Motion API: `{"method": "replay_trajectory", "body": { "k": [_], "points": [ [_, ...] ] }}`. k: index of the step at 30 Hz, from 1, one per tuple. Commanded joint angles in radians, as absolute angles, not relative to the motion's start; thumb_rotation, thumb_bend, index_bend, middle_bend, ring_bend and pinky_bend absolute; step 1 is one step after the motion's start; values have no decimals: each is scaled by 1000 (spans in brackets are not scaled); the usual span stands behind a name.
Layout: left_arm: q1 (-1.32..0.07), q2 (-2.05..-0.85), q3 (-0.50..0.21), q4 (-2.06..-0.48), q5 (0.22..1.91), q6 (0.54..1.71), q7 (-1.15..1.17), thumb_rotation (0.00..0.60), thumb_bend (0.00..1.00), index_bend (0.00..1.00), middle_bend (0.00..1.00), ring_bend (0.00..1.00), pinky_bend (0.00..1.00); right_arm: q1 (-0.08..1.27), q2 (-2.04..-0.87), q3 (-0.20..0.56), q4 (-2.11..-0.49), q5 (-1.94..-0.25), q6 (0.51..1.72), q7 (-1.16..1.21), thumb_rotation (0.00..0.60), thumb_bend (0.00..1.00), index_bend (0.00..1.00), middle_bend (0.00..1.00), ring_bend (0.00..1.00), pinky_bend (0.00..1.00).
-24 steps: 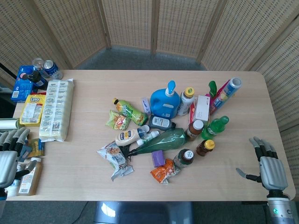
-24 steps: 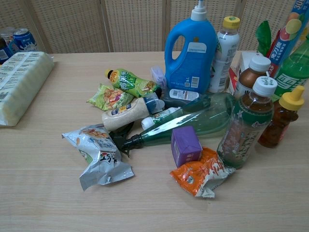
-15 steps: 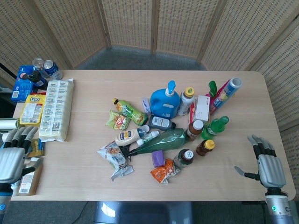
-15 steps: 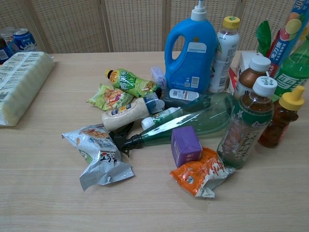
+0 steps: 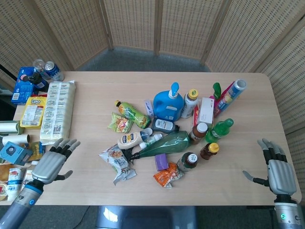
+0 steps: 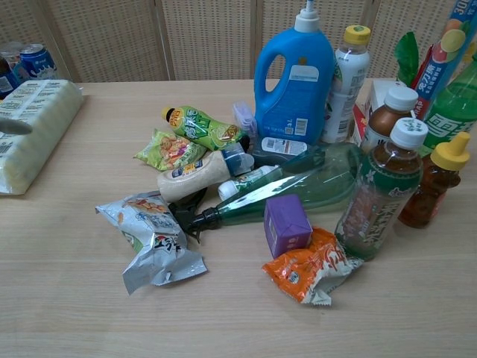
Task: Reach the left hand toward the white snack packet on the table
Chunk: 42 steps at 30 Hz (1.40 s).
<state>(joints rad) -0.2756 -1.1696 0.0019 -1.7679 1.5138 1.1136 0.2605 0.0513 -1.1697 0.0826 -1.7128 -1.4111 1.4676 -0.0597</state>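
The left hand (image 5: 50,163) is at the lower left of the head view, over the front edge of the desk (image 5: 95,90). Its fingers are spread wide and it holds nothing. In the chest view only a grey fingertip (image 6: 15,126) pokes in at the left edge. The white snack packet (image 5: 116,163) lies flat on the desk, a bit to the right of that hand and well apart from it. In the chest view the packet (image 6: 151,240) is at the lower left of the pile, with its top edge beside a green bottle (image 6: 279,192) lying on its side. A small purple box (image 6: 287,224) sits on an orange packet (image 6: 311,270) nearby. The right hand (image 5: 279,172) is at the lower right of the head view, fingers apart, holding nothing.
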Motion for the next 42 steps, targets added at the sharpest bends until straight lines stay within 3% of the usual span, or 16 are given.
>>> {"method": "replay_trajectory", "body": {
  "k": [1, 14, 19, 22, 25, 27, 30, 35, 42],
  "points": [
    [-318, -1267, 10, -1697, 1499, 1056, 277, 600, 303, 0, 0, 0, 0, 43, -1161, 82, -1719, -1408, 1477, -60, 489, 36, 0, 0, 0, 0],
    [-406, -1499, -19, -1547, 1436, 975, 345, 600, 304, 7, 0, 1, 0, 8, -1132, 77, -1722, -1393, 1509, -47, 491, 36, 0, 0, 0, 0],
    [-437, -1573, -27, -1493, 1422, 951, 333, 600, 304, 76, 35, 82, 0, -2, -1120, 77, -1720, -1385, 1514, -38, 493, 36, 0, 0, 0, 0],
    [-454, -1615, -27, -1455, 1427, 944, 313, 600, 304, 159, 108, 169, 0, -6, -1115, 79, -1719, -1383, 1517, -31, 493, 38, 0, 0, 0, 0],
    [-461, -1658, -23, -1406, 1453, 967, 290, 600, 304, 296, 314, 369, 0, -9, -1108, 82, -1721, -1381, 1520, -29, 492, 37, 0, 0, 0, 0],
    [-463, -1686, -20, -1367, 1472, 988, 270, 600, 303, 399, 498, 571, 78, -11, -1104, 84, -1722, -1379, 1521, -28, 490, 37, 0, 0, 0, 0],
    [-472, -1711, -13, -1324, 1480, 986, 255, 600, 304, 552, 691, 824, 351, -11, -1104, 84, -1721, -1376, 1517, -26, 494, 36, 0, 0, 0, 0],
    [-484, -1707, -21, -1321, 1503, 1019, 197, 600, 303, 659, 808, 927, 493, -8, -1106, 84, -1722, -1380, 1512, -26, 493, 36, 0, 0, 0, 0],
    [-455, -1590, -51, -1464, 1547, 1161, 55, 600, 295, 656, 817, 930, 509, -7, -1112, 83, -1715, -1391, 1509, -13, 491, 36, 0, 0, 0, 0]
  ]
}}
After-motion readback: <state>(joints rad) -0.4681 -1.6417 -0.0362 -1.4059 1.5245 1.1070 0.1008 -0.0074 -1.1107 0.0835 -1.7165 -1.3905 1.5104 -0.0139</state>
